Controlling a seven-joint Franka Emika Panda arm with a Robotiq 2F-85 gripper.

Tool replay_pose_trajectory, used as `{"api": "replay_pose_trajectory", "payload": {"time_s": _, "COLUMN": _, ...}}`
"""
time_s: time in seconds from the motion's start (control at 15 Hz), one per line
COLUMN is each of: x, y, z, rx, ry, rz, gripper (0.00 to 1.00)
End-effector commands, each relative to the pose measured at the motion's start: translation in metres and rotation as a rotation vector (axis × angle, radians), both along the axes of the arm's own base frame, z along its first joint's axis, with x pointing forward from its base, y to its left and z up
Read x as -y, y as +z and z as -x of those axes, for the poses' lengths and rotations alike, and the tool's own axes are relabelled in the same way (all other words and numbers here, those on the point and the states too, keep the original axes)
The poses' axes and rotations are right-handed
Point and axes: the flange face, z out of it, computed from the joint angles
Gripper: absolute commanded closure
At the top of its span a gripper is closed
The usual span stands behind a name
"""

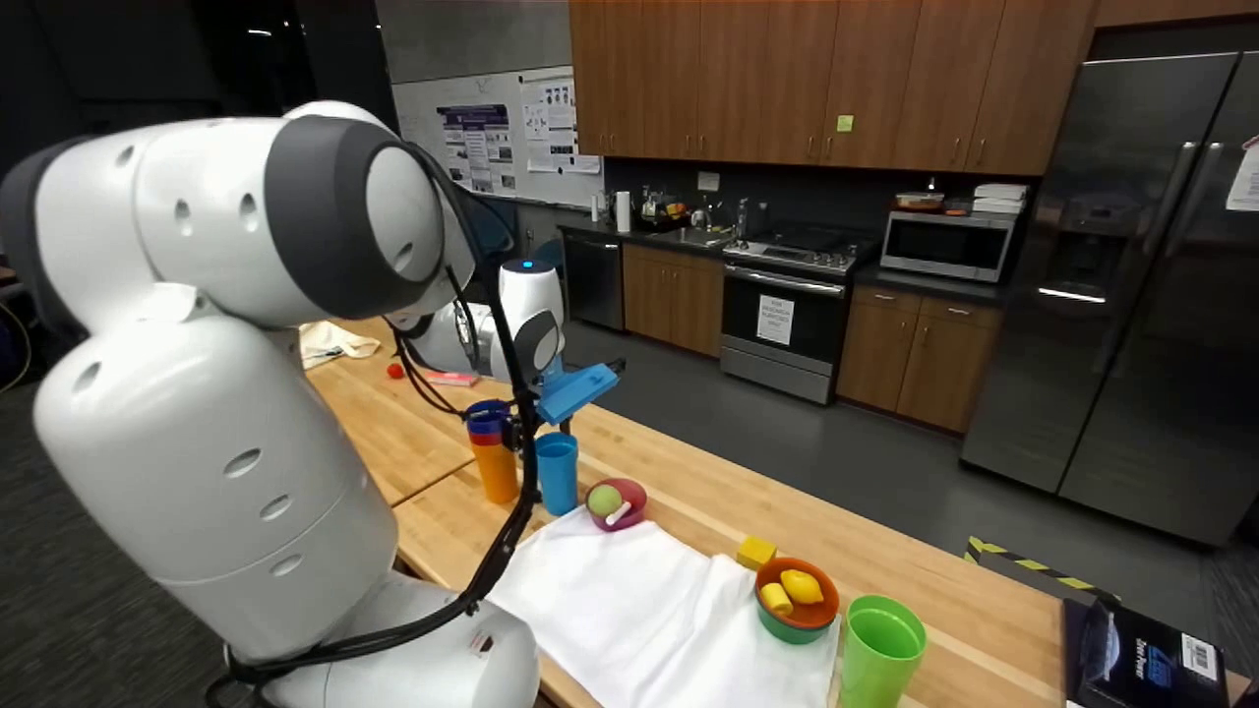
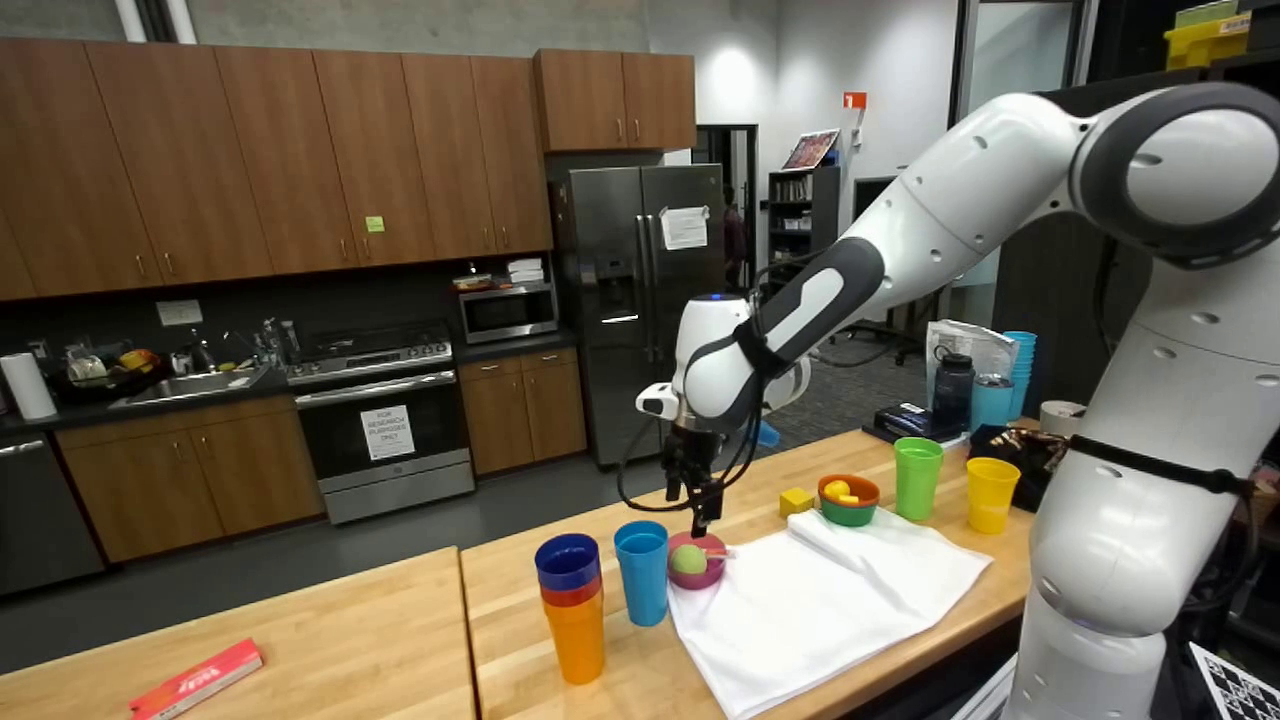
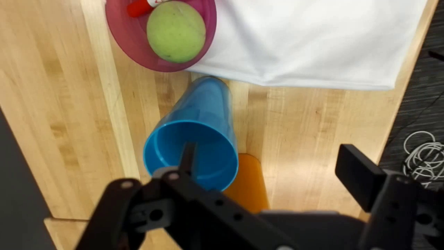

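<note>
1. Clearly, the fingers [image 3: 360, 177] stood wide apart with nothing in their hold; in the wrist view one tip overlapped the mouth of the blue cup [image 3: 211, 104], though whether it dipped inside or hung above could not be told.
2. That cup stood upright on the counter [image 2: 505, 600], between the cup stack [image 2: 576, 635] and the pink bowl [image 3: 126, 41] with its green ball [image 3: 176, 31].
3. Good handling seemed to call for slow, straight vertical moves with both tips clear of the rim; a sideways nudge might have knocked the cup into the cup stack.
4. Inside the bowl, the lettering on the marker [image 3: 139, 7] was cut off.
5. Farther along, the red box [image 2: 197, 683] carried white lettering, too slanted to read.
6. At the far end, the black box [image 1: 1149, 661] appeared to say "Tree Power".
7. Farthest off, the paper sign [image 2: 387, 432] on the oven [image 2: 392, 473] read "FOR RESEARCH PURPOSES ONLY"; the wall posters [image 1: 477, 147] were too small to make out.
</note>
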Motion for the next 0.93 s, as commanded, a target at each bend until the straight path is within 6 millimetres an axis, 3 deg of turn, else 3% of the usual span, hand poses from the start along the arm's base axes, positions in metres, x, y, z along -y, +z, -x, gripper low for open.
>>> {"api": "replay_pose_trajectory", "payload": {"time_s": 0.0, "x": 0.037, "y": 0.059, "z": 0.014, "rx": 0.051, "ry": 0.007, "rz": -0.041, "gripper": 0.0}}
{"api": "replay_pose_trajectory", "payload": {"time_s": 0.27, "x": 0.105, "y": 0.118, "z": -0.004, "rx": 0.179, "ry": -0.181, "rz": -0.147, "gripper": 0.0}}
{"api": "replay_pose_trajectory", "payload": {"time_s": 0.47, "x": 0.166, "y": 0.131, "z": -0.029, "rx": 0.298, "ry": -0.325, "rz": -0.163, "gripper": 0.0}}
{"api": "replay_pose_trajectory", "payload": {"time_s": 0.53, "x": 0.141, "y": 0.127, "z": -0.017, "rx": 0.241, "ry": -0.266, "rz": -0.153, "gripper": 0.0}}
{"api": "replay_pose_trajectory", "payload": {"time_s": 0.67, "x": 0.154, "y": 0.126, "z": -0.019, "rx": 0.246, "ry": -0.287, "rz": -0.155, "gripper": 0.0}}
{"api": "replay_pose_trajectory", "payload": {"time_s": 0.87, "x": 0.143, "y": 0.124, "z": -0.018, "rx": 0.239, "ry": -0.268, "rz": -0.153, "gripper": 0.0}}
